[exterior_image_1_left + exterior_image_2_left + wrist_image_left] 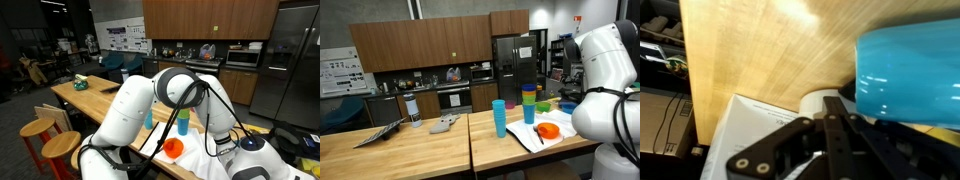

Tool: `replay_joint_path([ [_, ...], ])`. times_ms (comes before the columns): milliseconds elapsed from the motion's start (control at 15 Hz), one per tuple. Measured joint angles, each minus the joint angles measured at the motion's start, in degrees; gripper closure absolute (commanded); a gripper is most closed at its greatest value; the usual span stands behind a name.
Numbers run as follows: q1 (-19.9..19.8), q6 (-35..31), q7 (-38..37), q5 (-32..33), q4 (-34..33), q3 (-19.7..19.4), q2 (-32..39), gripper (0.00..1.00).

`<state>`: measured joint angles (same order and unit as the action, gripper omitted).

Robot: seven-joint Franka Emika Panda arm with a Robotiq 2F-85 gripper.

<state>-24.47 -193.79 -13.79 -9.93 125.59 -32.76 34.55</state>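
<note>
Counting across the worktop (410,145), I see one sheet of white paper (526,139), one stack of coloured cups (528,102), one stack of blue cups (499,118) standing apart beside it, and one orange bowl (548,130) on the paper. My tool (836,120) is closed, holding nothing, just beside a blue cup wall; which cup, I cannot tell. My arm (140,105) hides part of the cups.

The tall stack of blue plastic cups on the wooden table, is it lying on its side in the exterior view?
No, the tall stack of blue plastic cups stands upright on the wooden table in an exterior view.
</note>
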Motion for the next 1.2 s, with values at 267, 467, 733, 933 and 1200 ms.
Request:
replay_joint_path([
  [267, -1.7, 0.6, 0.0, -0.5, 0.1, 2.5, -0.2, 1.0],
  [467, -1.8, 0.6, 0.0, -0.5, 0.0, 2.9, -0.2, 1.0],
  [733, -1.1, 0.5, 0.5, -0.5, -0.2, 2.9, -0.3, 1.0],
  [933, 0.4, 0.1, 1.2, -0.7, -0.3, 2.5, -0.7, 1.0],
  [1200, 4.3, -1.2, 2.7, -2.1, -0.2, 1.0, -2.2, 1.0],
])
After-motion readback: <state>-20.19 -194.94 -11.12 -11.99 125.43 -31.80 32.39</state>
